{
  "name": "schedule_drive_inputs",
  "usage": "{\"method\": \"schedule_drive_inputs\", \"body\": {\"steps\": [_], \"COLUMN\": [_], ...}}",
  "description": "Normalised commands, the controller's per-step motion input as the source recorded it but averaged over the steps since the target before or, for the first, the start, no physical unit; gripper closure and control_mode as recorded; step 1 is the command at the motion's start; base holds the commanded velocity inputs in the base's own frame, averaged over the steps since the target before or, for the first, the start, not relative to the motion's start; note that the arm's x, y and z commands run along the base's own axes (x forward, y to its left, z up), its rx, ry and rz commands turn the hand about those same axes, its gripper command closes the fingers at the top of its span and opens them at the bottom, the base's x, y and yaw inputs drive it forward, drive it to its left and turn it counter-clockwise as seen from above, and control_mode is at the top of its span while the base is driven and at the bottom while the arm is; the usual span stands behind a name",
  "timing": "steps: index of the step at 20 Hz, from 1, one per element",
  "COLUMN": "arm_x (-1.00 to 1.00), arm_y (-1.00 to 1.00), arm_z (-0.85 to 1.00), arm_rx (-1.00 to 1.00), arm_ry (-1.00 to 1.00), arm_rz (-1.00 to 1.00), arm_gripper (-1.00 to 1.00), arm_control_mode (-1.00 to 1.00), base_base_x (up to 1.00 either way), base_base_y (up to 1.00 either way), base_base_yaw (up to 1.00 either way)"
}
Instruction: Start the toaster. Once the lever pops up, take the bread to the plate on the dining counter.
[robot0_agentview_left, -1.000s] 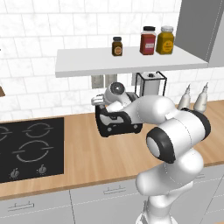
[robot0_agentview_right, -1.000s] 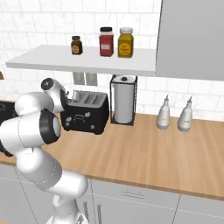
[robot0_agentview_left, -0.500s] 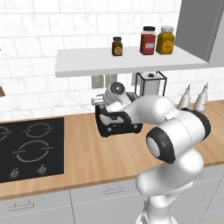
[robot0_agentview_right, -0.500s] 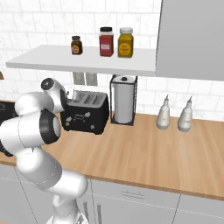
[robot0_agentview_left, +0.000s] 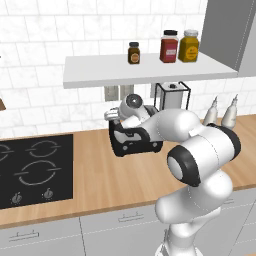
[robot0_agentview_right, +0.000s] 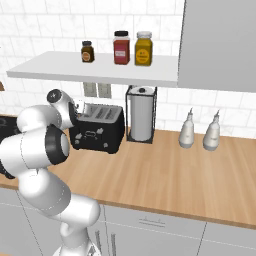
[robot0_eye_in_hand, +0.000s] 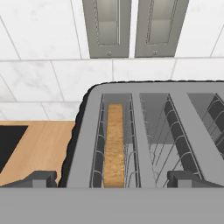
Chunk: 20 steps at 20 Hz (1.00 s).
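Toaster (robot0_eye_in_hand: 144, 131): 1 bread (robot0_eye_in_hand: 114, 144) in slot, unlifted; gripper (robot0_eye_in_hand: 111, 178) spread wide, empty, above; plate delivery pending.

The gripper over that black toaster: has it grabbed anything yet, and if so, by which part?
Nothing is held. The gripper hovers open above the toaster, its fingertips apart, astride the slot where the bread sits untouched.

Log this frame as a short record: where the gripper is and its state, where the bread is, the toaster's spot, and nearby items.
gripper: open, empty, poised above the toaster's top
bread: sits in the toaster's end slot, edge-on
toaster: on the wood wall counter, below the shelf
neighbours: paper towel holder beside it; two bottles further along; hob on the other side
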Motion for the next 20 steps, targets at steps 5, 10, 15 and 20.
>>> {"method": "schedule_drive_inputs", "body": {"steps": [5,10,15,20], "arm_x": [0.00,0.00,0.00,0.00], "arm_y": [0.00,0.00,0.00,0.00], "arm_z": [0.00,0.00,0.00,0.00], "arm_rx": [0.00,0.00,0.00,0.00], "arm_ry": [0.00,0.00,0.00,0.00], "arm_rz": [0.00,0.00,0.00,0.00], "arm_gripper": [-1.00,-1.00,-1.00,-1.00], "arm_control_mode": [-1.00,-1.00,-1.00,-1.00], "base_base_x": [0.00,0.00,0.00,0.00], "base_base_y": [0.00,0.00,0.00,0.00], "base_base_yaw": [0.00,0.00,0.00,0.00]}}
